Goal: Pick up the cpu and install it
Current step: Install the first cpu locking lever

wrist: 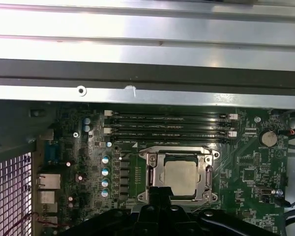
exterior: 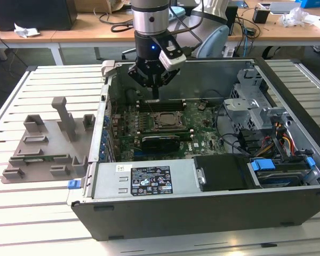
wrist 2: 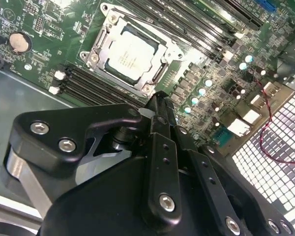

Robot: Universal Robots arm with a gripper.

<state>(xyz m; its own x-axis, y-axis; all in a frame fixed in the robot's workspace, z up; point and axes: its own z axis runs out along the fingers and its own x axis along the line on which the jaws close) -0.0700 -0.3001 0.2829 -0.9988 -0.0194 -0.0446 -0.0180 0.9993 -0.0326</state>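
Observation:
The cpu, a silvery square chip [wrist 2: 132, 54], lies flat inside the shiny metal socket frame [wrist 2: 99, 38] on the green motherboard, in both wrist views [wrist: 181, 178]. In the exterior view the socket [exterior: 167, 120] sits mid-board inside the open computer case [exterior: 202, 213]. My gripper [exterior: 156, 95] hangs above the left part of the socket. Its black fingers [wrist 2: 159, 101] meet at the tip with nothing between them. The gripper tip [wrist: 160, 191] is above the socket's edge, apart from the chip.
A grey plastic tray [exterior: 42, 144] with upright blocks stands on the slatted table at the exterior view's left of the case. Memory slots [wrist: 169, 125] run behind the socket. A drive cage [exterior: 250, 101] and cables [exterior: 280, 138] fill the case's right side.

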